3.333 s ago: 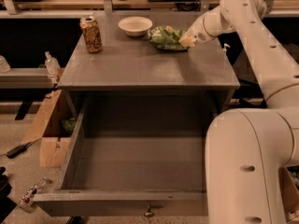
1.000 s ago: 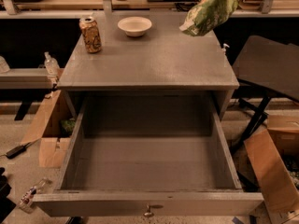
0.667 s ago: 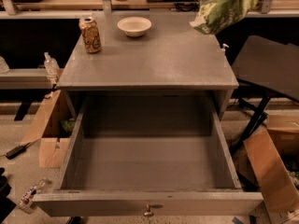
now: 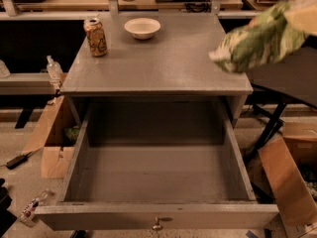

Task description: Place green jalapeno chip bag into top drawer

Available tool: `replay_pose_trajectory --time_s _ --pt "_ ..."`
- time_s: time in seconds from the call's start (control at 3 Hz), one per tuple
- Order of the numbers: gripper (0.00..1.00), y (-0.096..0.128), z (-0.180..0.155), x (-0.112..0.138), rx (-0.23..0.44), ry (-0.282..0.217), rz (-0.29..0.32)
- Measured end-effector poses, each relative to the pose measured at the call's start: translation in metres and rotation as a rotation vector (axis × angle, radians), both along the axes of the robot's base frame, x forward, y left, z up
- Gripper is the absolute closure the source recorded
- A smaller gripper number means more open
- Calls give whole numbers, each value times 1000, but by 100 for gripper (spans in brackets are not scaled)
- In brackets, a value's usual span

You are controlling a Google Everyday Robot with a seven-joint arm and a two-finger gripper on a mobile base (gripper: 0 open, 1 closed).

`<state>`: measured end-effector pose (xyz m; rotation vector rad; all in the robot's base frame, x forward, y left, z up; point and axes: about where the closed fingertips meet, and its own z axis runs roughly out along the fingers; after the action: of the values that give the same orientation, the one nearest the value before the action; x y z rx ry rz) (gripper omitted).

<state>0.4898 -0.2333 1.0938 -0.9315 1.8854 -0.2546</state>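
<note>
Of the arm, only the pale tool (image 4: 303, 15) shows, at the picture's top right edge, above and beyond the right side of the bench (image 4: 163, 63). It reaches in from the right and is blurred. It is pinched on the upper end of the bag (image 4: 255, 41), which hangs aloft and slants down-left, its lower tip over the bench's front right corner. The bag does not touch the bench.

The drawer (image 4: 158, 214) is pulled fully out below the bench's front edge, knob (image 4: 157, 225) at its front panel's centre. A can (image 4: 95, 36) stands at the bench's back left, and a bowl (image 4: 142, 28) sits just right of it.
</note>
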Motion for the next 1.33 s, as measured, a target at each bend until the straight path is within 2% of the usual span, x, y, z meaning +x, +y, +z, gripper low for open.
replay_pose_trajectory --time_s 0.33,0.67,1.0,1.33 --pt "100 4 -97 -20 49 178 3" --pt "100 15 -191 -21 94 356 50" --pt "81 19 -248 -6 103 459 81" --pt "58 20 -252 -4 103 466 85"
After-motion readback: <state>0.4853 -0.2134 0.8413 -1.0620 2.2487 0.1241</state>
